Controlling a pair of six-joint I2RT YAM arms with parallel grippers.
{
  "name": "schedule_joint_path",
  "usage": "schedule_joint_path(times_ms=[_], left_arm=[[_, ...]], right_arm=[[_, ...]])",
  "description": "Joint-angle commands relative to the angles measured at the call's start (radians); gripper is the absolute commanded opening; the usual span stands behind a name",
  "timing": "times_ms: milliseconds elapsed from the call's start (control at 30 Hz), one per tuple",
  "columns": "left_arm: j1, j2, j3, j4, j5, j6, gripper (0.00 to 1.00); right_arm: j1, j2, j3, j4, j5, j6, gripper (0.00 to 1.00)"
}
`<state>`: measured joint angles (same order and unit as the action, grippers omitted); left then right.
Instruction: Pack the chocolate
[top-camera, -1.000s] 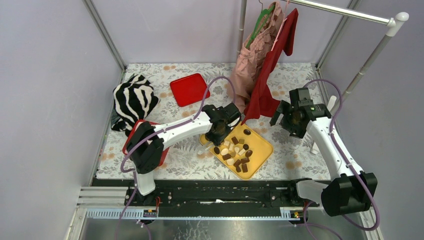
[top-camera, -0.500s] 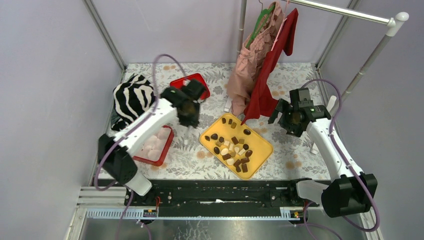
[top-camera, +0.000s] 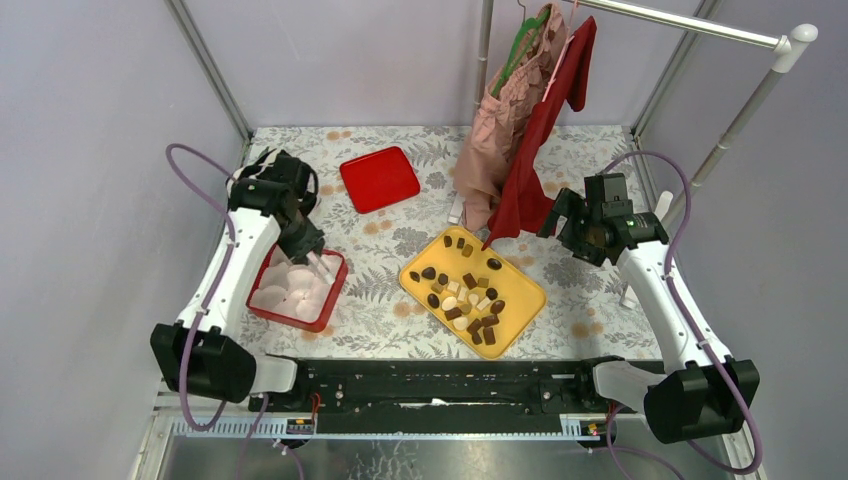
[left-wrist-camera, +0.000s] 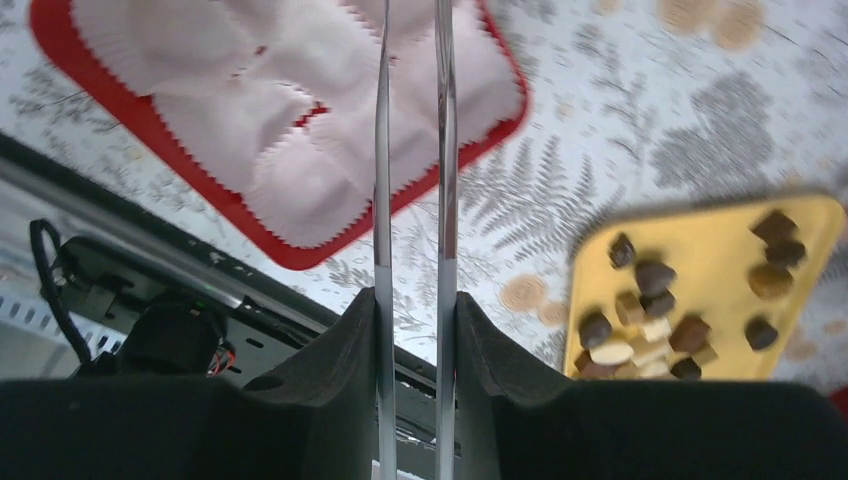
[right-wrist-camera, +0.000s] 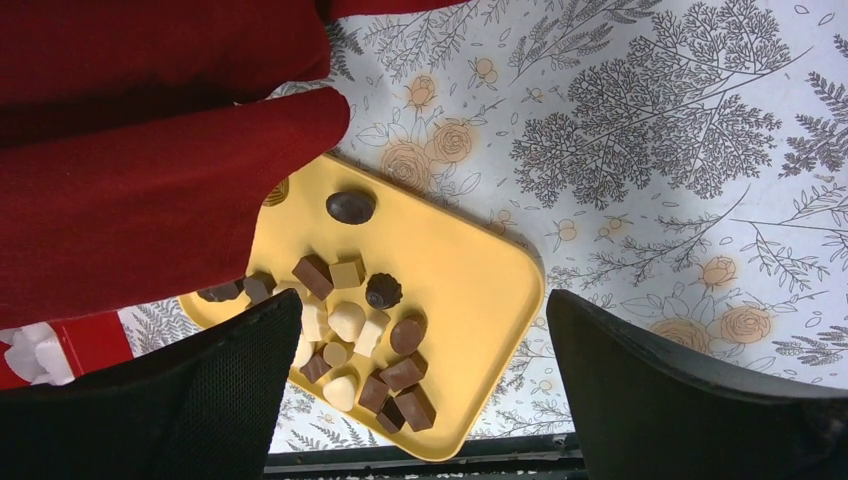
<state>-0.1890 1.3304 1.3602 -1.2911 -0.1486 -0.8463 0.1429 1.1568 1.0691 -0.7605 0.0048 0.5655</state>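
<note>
Big picture from overhead: the floral worktop (top-camera: 590, 160), and a red garment (top-camera: 540, 150) hanging off the rail right down to the back corner of the yellow tray (top-camera: 522, 305). The tray sits centre, within either arm's reach. That's where the chocolate (top-camera: 470, 300) is, with every piece I can see lying loose on it. To its left the red box (top-camera: 262, 310) lies open, and its white paper cups (left-wrist-camera: 300, 170) show no chocolate. A flat red square (top-camera: 378, 178), likely its lid, rests behind, out of the way.

The left end effector (top-camera: 318, 262) hangs over the box's right edge, presumably for a drop. The right end effector (top-camera: 575, 232) hovers beyond the tray, spread wide and holding nothing.

The left wrist view adds two thin metal blades, narrowly apart, but their tips run off the frame. Whether a piece is pinched, I can't tell. The right wrist view shows the garment actually covering the tray's corner.
</note>
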Motion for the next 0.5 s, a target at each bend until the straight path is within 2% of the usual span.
schedule_joint_path(times_ms=[0, 467], left_arm=[[0.097, 0.019, -0.06, -0.026, -0.005, 0.009, 0.0], [0.164, 0.143, -0.108, 0.1, -0.004, 0.086, 0.0]], right_arm=[[-0.004, -0.022, 0.011, 0.023, -0.021, -0.018, 1.0], [-0.003, 0.026, 0.027, 0.028, -0.081, -0.026, 1.0]])
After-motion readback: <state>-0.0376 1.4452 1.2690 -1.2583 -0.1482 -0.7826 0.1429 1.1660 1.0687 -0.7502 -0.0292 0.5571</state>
